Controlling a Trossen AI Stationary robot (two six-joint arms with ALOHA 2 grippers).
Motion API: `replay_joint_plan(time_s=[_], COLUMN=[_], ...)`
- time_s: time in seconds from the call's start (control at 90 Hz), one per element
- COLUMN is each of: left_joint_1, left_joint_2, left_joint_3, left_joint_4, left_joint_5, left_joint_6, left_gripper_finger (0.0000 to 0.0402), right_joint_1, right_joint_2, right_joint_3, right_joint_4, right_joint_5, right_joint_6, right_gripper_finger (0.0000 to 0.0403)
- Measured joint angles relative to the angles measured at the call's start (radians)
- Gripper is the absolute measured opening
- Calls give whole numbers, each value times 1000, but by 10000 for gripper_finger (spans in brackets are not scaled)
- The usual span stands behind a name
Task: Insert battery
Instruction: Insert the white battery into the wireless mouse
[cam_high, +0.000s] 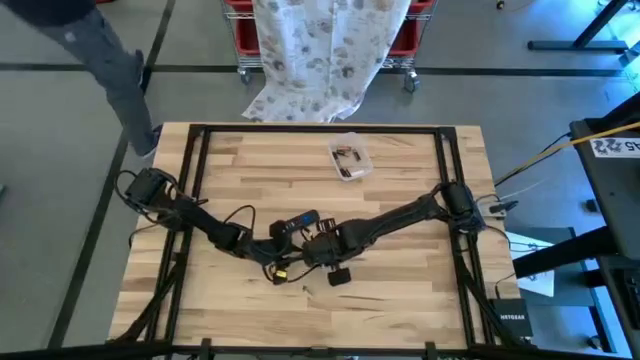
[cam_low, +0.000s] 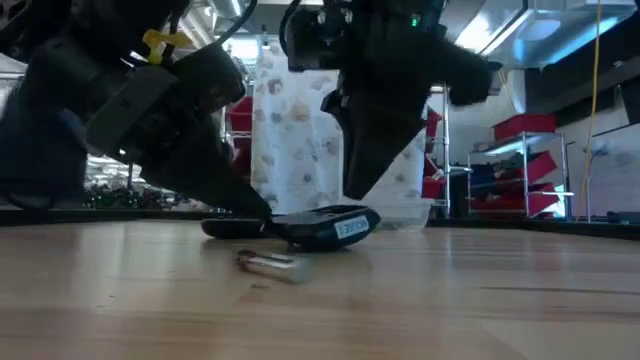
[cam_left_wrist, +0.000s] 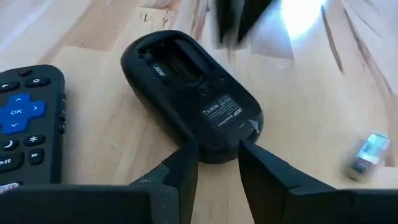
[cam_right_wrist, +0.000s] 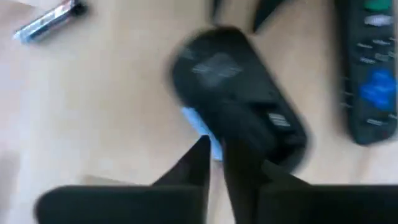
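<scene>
Black and upturned, the mouse (cam_left_wrist: 189, 93) lay on the wooden table (cam_high: 400, 290) with its cover off and its battery bay empty, so far as we could see from the left wrist view. Our left gripper (cam_left_wrist: 217, 163) had its two fingers parted at the near end of the mouse, not pinching it; the remote (cam_left_wrist: 28, 124) lay just beside it. Our right gripper (cam_right_wrist: 214, 158) hung over the other end of the mouse, its fingers drawn nearly together but holding nothing; the pale blue strip in the right wrist view was the label on the mouse's side. One battery (cam_left_wrist: 368, 152) lay loose on the wood, near the mouse but apart from it, and it showed as well in the low view (cam_low: 268, 261), in front of the mouse (cam_low: 330, 226). A clear tray (cam_high: 351, 157) stood well apart toward the far edge of the table. We judged the task barely half done: the bay stood open, but no cell sat in it yet, and the seating and the closing of the cover were still to come.
</scene>
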Motion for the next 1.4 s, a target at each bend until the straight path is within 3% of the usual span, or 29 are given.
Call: replay_joint_plan(time_s=[0.2,0.4,0.511,0.633,0.767,0.878,1.133,1.256,1.4], left_joint_1=[-97,-378,-491,-504,-475,-461,-465,-490,-489], left_joint_2=[-111,-210,-120,77,255,296,157,103,97], left_joint_3=[0,12,49,120,220,267,265,263,264], left_joint_4=[-178,-212,-47,63,67,34,-73,-235,-331], left_joint_5=[90,155,145,117,58,-29,-236,-294,-398], left_joint_6=[46,-56,-96,-147,-216,-249,-152,-251,-398], left_gripper_finger=[96,91,73,40,13,2,1,1,0], right_joint_1=[111,236,270,291,313,339,379,342,306], right_joint_2=[-2,-2,-2,-2,-2,-2,11,41,67], right_joint_3=[5,5,5,5,5,5,6,-2,-118], right_joint_4=[95,123,154,207,245,244,272,288,323], right_joint_5=[-34,189,278,317,323,327,453,498,532], right_joint_6=[80,204,262,314,343,370,363,370,471], right_gripper_finger=[146,187,185,178,175,174,174,174,174])
